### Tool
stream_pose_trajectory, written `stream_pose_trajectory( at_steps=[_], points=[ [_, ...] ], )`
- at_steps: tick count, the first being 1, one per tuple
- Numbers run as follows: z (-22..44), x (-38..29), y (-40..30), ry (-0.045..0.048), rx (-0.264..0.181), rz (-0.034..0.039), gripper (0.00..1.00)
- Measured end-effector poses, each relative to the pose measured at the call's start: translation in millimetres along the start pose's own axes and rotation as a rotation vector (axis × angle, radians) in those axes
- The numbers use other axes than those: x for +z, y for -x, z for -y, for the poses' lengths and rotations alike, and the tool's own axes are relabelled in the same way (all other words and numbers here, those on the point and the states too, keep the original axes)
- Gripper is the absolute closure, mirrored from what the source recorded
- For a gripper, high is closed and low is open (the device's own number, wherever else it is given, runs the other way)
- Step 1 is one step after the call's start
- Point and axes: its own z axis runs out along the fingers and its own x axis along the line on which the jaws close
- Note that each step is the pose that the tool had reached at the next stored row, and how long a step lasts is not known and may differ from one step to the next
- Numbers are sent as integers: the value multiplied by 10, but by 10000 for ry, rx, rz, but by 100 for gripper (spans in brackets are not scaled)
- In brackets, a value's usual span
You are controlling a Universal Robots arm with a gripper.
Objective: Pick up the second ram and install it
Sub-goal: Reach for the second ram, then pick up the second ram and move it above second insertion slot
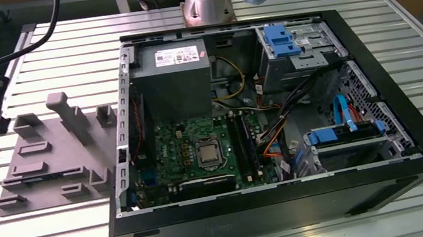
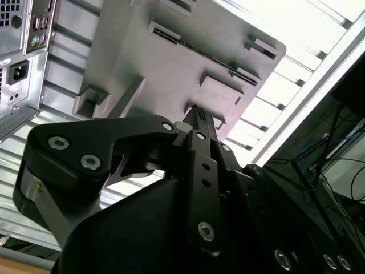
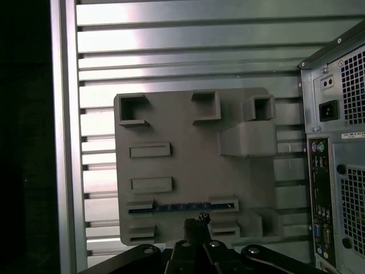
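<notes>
In exterior view, from its left: grey tray (image 1: 48, 169) on slatted table (image 1: 417, 14), then open computer case (image 1: 413, 151) with motherboard (image 1: 190, 142) inside. Arm (image 1: 205, 1) rising behind case.

In first wrist view: second ram (image 3: 181, 208) lying in tray slot, just past fingertips, seen as thin dark-blue strip. Gripper (image 3: 197, 221) hanging over tray, pointing down.

In second wrist view: fingers (image 2: 195, 123) pressed together, holding nothing.

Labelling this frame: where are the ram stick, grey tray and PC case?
second ram (image 3: 171, 208), first wrist view, middle of its long edge.
grey tray (image 3: 188, 165), first wrist view, bare flat base.
PC case (image 1: 287, 206), exterior view, black side wall.
</notes>
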Motion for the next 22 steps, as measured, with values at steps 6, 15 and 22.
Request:
stream_pose_trajectory(
  at_steps=[6,15,22],
  points=[
    [7,22,-7,1,0,1,89],
    [18,63,-22,0,0,1,89],
    [21,82,-34,0,0,1,89]
  ],
)
